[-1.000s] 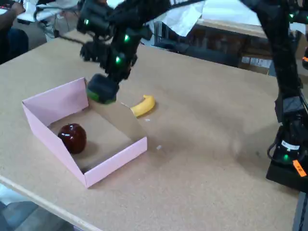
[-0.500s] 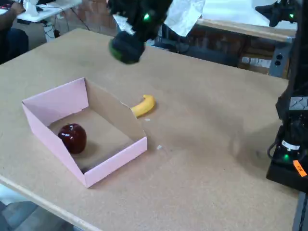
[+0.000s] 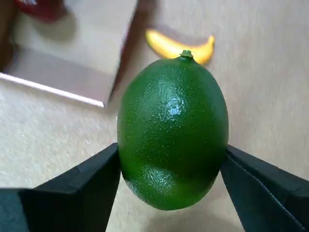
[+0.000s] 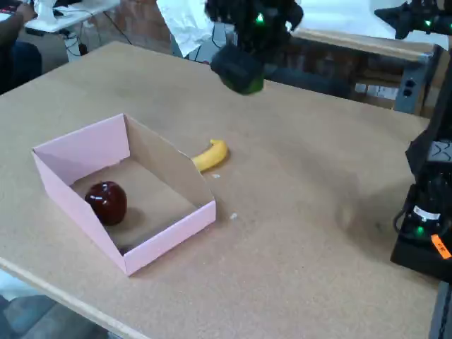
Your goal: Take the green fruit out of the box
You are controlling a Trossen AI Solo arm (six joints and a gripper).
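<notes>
The green fruit fills the middle of the wrist view, glossy and oval, pinched between my gripper's two black fingers. My gripper is shut on it. In the fixed view the gripper hangs high above the table, to the right of and beyond the box, with a sliver of the green fruit showing at its lower edge. The pink box sits on the table at the left, well below and apart from the gripper. A corner of the box shows at the wrist view's upper left.
A dark red apple lies inside the box. A small yellow banana lies on the table just outside the box's right wall, seen too as the banana in the wrist view. The arm's base stands at the right edge.
The gripper has lifted the green fruit from the box's edge and carried it up and to the right, away from the box. Apple, banana and box have not moved.
</notes>
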